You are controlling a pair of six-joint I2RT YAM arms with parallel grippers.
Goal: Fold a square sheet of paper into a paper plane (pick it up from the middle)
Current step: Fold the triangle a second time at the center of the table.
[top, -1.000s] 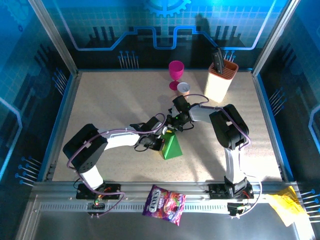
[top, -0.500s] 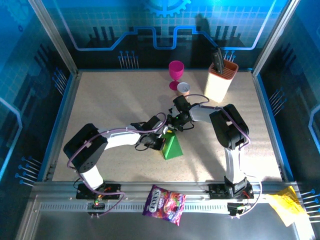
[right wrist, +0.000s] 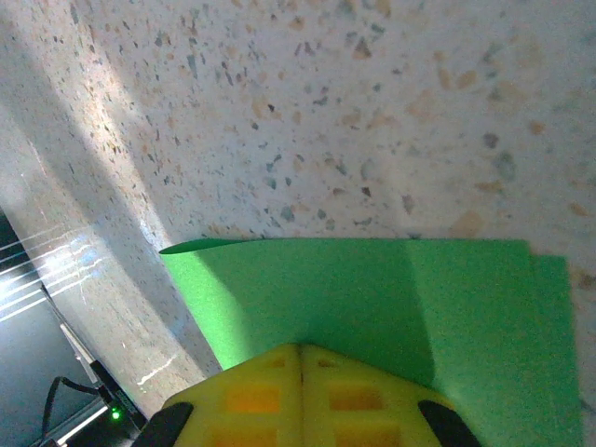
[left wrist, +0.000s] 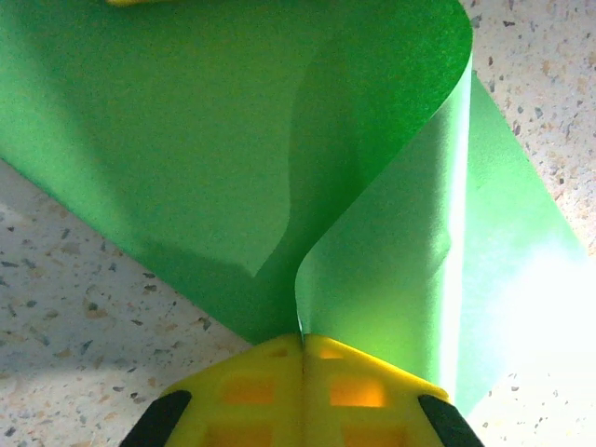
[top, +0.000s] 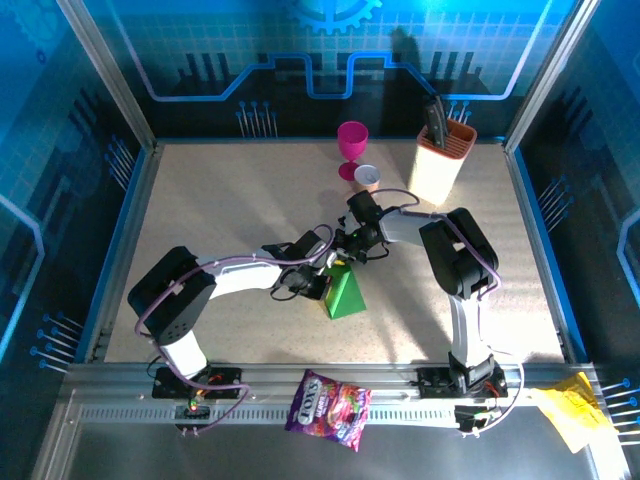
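Nothing has visibly moved since a second ago: both arms hold the same pose over the middle of the tabletop, and the square sheet of paper sits where it did. It lies just right of centre, already folded to a smaller triangular shape.

From above, its long axis runs far to near, with the narrow point at the far end and the wide base toward the near edge. The left gripper reaches in from the left, and its jaws are pressed together on the sheet's left side. In the left wrist view the green paper runs straight away from the fingertips. One layer is rolled over in a soft loop rather than pressed flat, so that fold looks rounded, not yet creased.

The right gripper comes in from the right. Its jaws are likewise clamped on the paper, at the far pointed end. Its wrist view shows flat layers spreading away from the tips, with one edge slightly offset from the layer under it.

So the two grips sit near each other, roughly face to face, both across the long axis. Both arms are already on the sheet, so neither is the nearer one. I judge that the coming move depends on the curled layer in front of the left jaws. It has to be laid down toward the right and flattened along the far-to-near line, while the right grip lets go of the tip.
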